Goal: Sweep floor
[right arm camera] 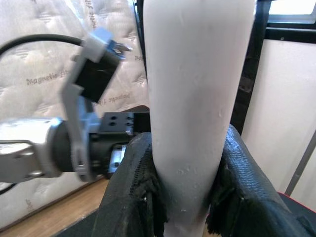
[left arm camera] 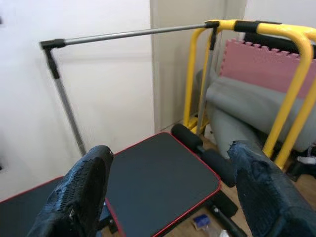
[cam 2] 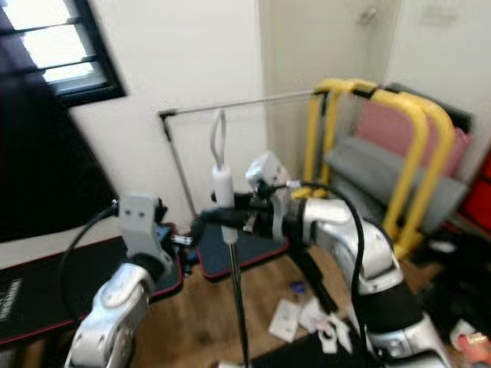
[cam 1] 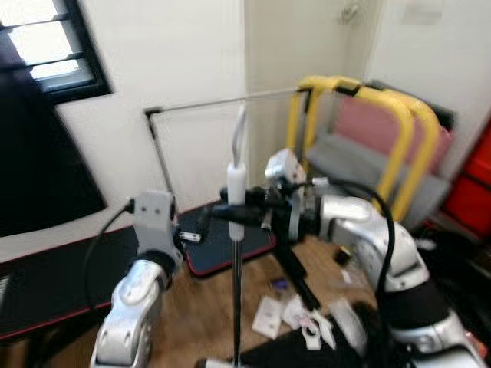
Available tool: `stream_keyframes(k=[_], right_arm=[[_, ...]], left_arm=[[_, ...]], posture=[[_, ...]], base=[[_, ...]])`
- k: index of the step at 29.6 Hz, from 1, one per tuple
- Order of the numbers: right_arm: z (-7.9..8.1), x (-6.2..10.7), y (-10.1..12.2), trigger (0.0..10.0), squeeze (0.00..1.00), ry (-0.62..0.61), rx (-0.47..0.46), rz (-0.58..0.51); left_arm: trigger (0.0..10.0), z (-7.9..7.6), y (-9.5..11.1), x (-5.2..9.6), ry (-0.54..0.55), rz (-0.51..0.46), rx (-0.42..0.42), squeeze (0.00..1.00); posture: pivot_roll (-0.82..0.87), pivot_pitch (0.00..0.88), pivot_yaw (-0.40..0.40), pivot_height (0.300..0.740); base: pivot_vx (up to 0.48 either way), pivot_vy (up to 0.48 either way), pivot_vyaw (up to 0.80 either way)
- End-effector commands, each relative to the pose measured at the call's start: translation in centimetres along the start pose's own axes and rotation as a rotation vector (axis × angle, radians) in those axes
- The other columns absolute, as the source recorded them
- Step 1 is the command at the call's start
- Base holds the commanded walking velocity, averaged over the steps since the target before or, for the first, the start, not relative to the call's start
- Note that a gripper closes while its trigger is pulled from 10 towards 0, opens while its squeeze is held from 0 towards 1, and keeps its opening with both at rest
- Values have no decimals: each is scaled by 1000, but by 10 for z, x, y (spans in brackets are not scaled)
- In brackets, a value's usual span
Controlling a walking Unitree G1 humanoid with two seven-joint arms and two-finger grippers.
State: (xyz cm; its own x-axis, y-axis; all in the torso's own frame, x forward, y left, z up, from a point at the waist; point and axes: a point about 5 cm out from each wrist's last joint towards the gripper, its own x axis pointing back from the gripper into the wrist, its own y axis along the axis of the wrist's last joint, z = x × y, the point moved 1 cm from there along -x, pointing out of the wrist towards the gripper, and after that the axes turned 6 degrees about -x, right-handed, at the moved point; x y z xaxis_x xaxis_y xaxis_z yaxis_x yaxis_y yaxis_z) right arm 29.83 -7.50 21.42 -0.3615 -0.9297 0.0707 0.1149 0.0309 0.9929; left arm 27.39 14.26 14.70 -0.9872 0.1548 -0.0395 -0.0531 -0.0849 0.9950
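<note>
White plastic sleeves the top of the broom (cam 1: 236,192), which stands upright in the middle, just in front of the robot, with the right gripper (cam 1: 244,213) clenched around that smooth grip and the thin metal shaft running down toward the wood floor (cam 1: 199,314). The left gripper (left arm camera: 168,192), released with fingers spread wide, sits just left of the pole. The broom looks light and stiff, but slippery; a second hold lower on the shaft should steady it.
</note>
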Motion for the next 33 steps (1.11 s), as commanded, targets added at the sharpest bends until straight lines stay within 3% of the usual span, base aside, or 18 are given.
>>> stream_keyframes(k=[1, 10, 19, 26, 33], right_arm=[[2, -3, 10, 10000, 0, 4, 49, -38], [-2, -6, 5, 10000, 0, -53, 38, -39], [-23, -6, -9, 10000, 0, -279, 37, -4], [-24, -6, -6, 10000, 0, -289, 13, -44], [-21, -6, -10, 10000, 0, -259, 35, -9]], left_arm=[[10000, 3, -2, 0, 18, 9, -11, 0], [10000, 2, -3, 0, 9, 7, -20, 0], [10000, 3, -5, 1, 13, 13, -18, 0], [10000, 4, -3, 1, 18, 6, -16, 0], [10000, 5, -2, 1, 20, 1, -18, 0]], posture=[[-138, 0, 1, 740], [-140, 0, 10, 740], [-133, 0, 16, 740], [-130, 0, 18, 740], [-129, 0, 18, 740]], base=[[0, 0, 800], [0, 0, 800], [0, 0, 260], [224, 0, 114], [299, 0, 343]])
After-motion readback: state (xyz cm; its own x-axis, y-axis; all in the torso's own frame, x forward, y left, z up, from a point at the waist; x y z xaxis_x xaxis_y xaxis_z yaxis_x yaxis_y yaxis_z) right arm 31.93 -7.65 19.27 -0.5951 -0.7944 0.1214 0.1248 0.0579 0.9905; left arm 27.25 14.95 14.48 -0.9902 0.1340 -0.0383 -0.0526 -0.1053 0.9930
